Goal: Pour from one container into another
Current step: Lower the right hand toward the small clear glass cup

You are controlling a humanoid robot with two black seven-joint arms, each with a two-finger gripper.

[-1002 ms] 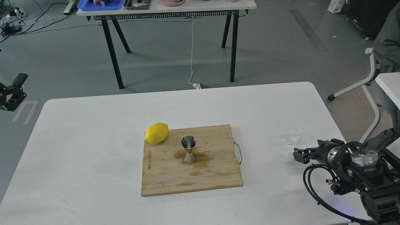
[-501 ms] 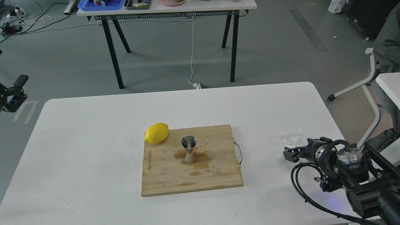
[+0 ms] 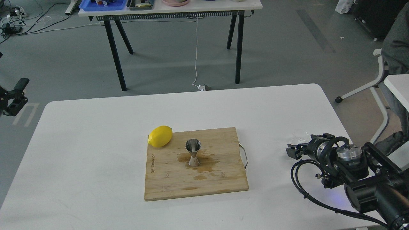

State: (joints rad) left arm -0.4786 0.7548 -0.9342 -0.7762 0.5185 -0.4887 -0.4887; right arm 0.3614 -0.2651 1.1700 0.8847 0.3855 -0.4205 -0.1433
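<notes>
The small clear glass cup [image 3: 299, 134] stands on the white table [image 3: 96, 127] near its right edge. My right gripper [image 3: 290, 150] is right in front of the cup and covers its lower part. The gripper is dark and seen from the side, its fingers open. The steel jigger [image 3: 193, 152] stands upright in the middle of the wooden cutting board [image 3: 166, 182], on a brown wet stain. My left gripper [image 3: 15, 95] hangs off the table's far left edge, its two fingers apart and nothing between them.
A yellow lemon [image 3: 160, 136] lies at the board's back left corner. The board's metal handle [image 3: 244, 155] sticks out towards the cup. Behind stands another table [image 3: 172, 11] with trays, and an office chair [image 3: 380, 83] is at the right.
My right arm has moved left and away from me, bringing its gripper up against the near side of the glass cup. The left gripper, the jigger and the lemon stay put.
</notes>
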